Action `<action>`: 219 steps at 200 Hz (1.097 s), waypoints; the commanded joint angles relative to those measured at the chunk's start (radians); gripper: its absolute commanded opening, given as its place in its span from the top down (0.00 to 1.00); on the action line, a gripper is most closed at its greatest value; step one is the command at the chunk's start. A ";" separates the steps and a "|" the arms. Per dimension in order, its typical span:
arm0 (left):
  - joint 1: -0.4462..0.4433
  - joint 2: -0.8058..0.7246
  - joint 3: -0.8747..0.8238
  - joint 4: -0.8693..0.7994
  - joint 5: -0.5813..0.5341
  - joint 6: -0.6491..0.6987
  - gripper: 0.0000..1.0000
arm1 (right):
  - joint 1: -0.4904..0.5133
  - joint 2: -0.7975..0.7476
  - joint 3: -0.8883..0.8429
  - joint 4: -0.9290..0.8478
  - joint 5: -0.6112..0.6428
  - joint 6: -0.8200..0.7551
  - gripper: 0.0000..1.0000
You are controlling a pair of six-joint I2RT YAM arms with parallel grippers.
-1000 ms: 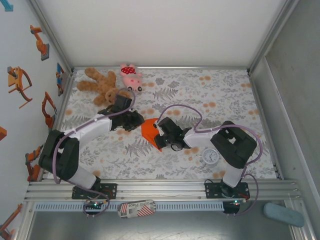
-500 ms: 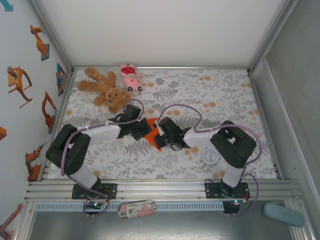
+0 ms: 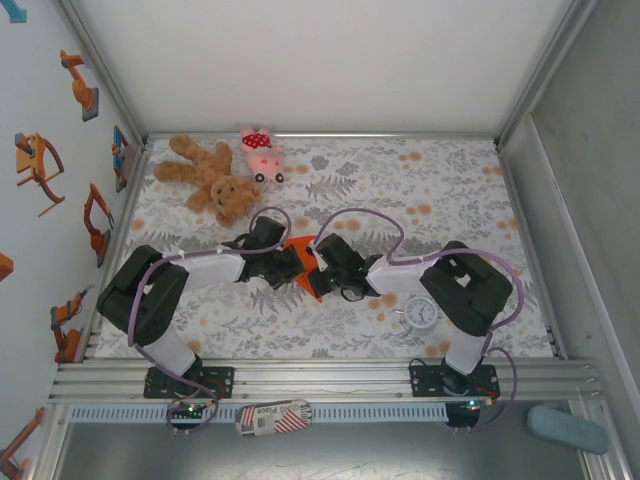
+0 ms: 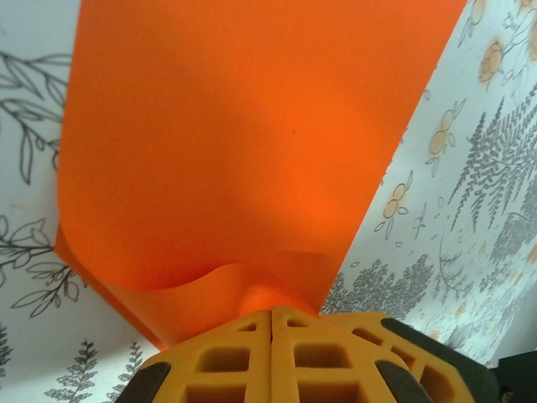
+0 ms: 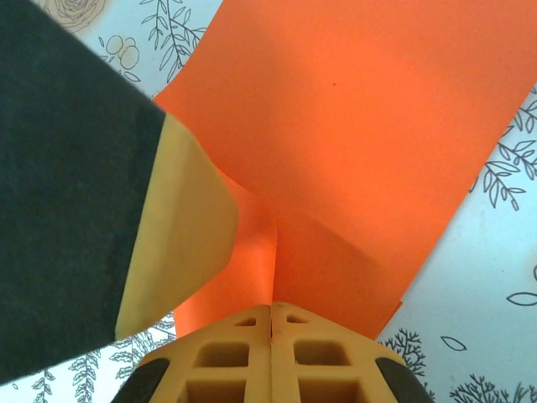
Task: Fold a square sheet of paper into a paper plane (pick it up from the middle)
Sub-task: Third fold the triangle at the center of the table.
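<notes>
Square sheet of paper (image 4: 235, 143) clamped by left gripper (image 4: 271, 312) and right gripper (image 5: 270, 309); I'd align edges ahead of both grips before creasing.

**A robot test cell in a lab, not a home**

I am working a boxed-in bench. Aluminium profile rails (image 3: 330, 372) frame it and plain white panels (image 3: 320, 60) wall it off. Two arms (image 3: 465, 290) are bolted to the front rail on black base plates (image 3: 190, 382). Orange robot-arm stickers (image 3: 40, 165) dot the left wall. The floral cloth (image 3: 450, 200), teddy bear (image 3: 210, 178), plush pig (image 3: 262, 153) and small clock (image 3: 420, 313) look to me like staged props.
</notes>
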 commanded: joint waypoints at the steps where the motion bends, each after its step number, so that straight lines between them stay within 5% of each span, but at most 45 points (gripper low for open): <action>1: -0.008 0.014 -0.018 0.008 -0.001 -0.012 0.96 | -0.008 0.031 0.009 -0.048 0.027 0.014 1.00; 219: -0.008 0.067 0.004 -0.085 -0.043 0.026 0.97 | -0.009 0.003 0.021 -0.064 0.029 0.025 1.00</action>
